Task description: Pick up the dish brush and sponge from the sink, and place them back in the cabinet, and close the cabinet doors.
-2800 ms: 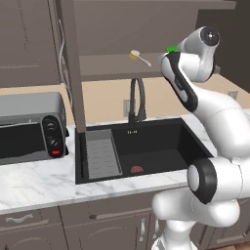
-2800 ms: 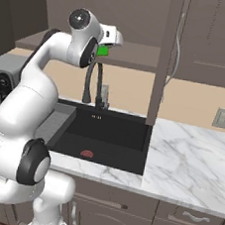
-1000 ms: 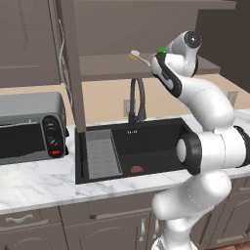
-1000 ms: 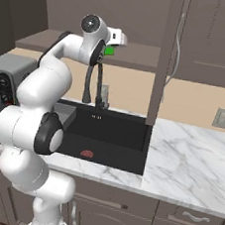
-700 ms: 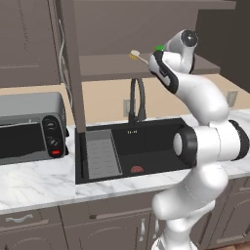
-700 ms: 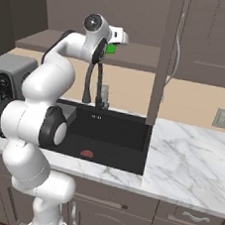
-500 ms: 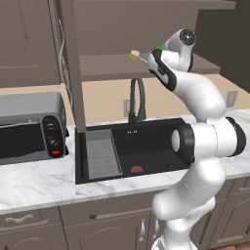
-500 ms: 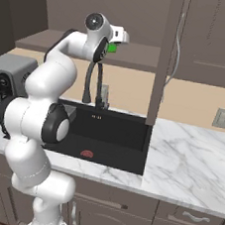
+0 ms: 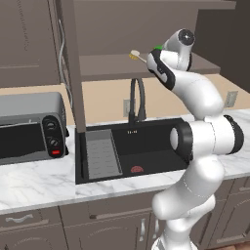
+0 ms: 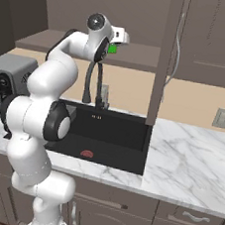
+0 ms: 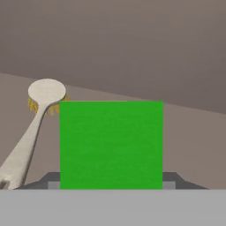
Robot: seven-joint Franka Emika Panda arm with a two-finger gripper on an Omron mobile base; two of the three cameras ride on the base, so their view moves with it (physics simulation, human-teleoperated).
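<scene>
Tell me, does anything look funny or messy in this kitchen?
Nothing looks spilled or broken. The dish brush lies on the cabinet shelf, and the end effector holds the green sponge up by it. The one odd thing: a cabinet door stands open, hanging over the sink.

The cabinet (image 9: 97,66) shelf carries the dish brush (image 9: 137,56), lying flat with its round head away from the arm. The white marble desk (image 9: 34,180) bears a grey toaster oven (image 9: 29,128) and the black sink (image 9: 146,151).
</scene>
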